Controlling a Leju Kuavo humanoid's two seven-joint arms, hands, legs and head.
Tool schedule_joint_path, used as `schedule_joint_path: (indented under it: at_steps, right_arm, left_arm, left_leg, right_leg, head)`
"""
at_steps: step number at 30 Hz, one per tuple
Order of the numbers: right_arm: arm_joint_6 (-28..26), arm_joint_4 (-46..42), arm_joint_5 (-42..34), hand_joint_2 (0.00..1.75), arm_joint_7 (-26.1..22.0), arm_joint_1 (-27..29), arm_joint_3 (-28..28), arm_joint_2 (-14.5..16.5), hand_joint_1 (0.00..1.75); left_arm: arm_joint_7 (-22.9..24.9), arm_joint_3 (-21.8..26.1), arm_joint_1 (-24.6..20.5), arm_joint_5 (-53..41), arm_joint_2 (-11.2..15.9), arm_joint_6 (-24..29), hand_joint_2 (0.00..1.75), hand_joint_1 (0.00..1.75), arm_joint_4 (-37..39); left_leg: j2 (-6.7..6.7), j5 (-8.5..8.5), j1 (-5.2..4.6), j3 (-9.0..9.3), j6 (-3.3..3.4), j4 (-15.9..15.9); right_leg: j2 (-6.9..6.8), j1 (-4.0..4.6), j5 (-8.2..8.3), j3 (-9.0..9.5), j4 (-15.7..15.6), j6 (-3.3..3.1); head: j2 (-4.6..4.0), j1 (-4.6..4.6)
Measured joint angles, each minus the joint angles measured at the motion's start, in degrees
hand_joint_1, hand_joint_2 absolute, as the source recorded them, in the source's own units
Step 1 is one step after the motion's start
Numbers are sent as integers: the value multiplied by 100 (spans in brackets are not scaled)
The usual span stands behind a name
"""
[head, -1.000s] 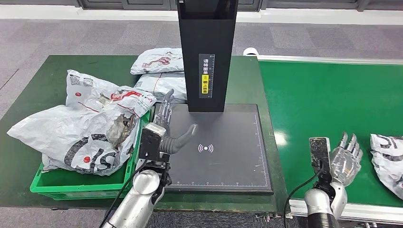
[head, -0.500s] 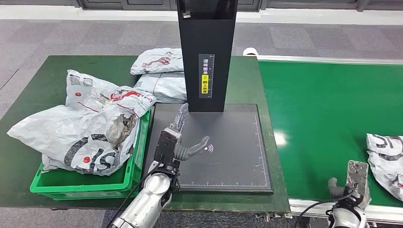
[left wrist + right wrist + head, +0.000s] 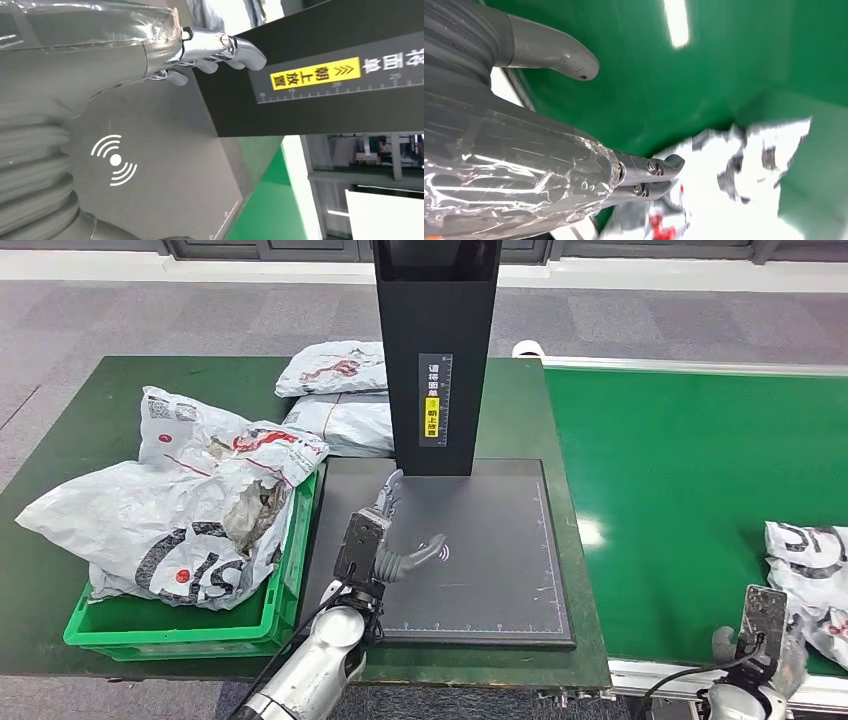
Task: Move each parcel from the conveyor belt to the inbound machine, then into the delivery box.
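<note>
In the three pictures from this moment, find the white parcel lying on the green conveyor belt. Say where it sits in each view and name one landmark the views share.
Head view: the parcel lies at the right edge, just beyond the right hand.
Left wrist view: not in it.
Right wrist view: blurred, in the lower middle, past the fingertips.
Shared landmark: the green conveyor belt, also seen at.

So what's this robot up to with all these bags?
It is sorting parcels. Its right hand reaches, empty, toward a white parcel on the green conveyor belt. Its left hand waits open over the bare scanner pad. The green crate already overflows with parcels.
</note>
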Motion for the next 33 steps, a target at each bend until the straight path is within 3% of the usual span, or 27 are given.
schedule_joint_path:
  at_steps: [19, 33]
  right_arm:
    - [-219, -846, 573, 175, 351, 251, 26, 51, 0]
    - [-395, -676, 565, 175, 253, 223, 26, 40, 0]
  left_arm:
    - [-15, 52, -58, 203, -39, -20, 175, 0, 276]
    - [-217, 289, -82, 349, -32, -33, 175, 0, 497]
  left_leg:
    - [1, 0, 0, 0, 0, 0]
    - [1, 0, 0, 0, 0, 0]
  right_leg:
    - [-1, -1, 0, 2, 0, 0]
    - [-1, 0, 0, 2, 0, 0]
  head:
    - [0, 0]
    - [0, 0]
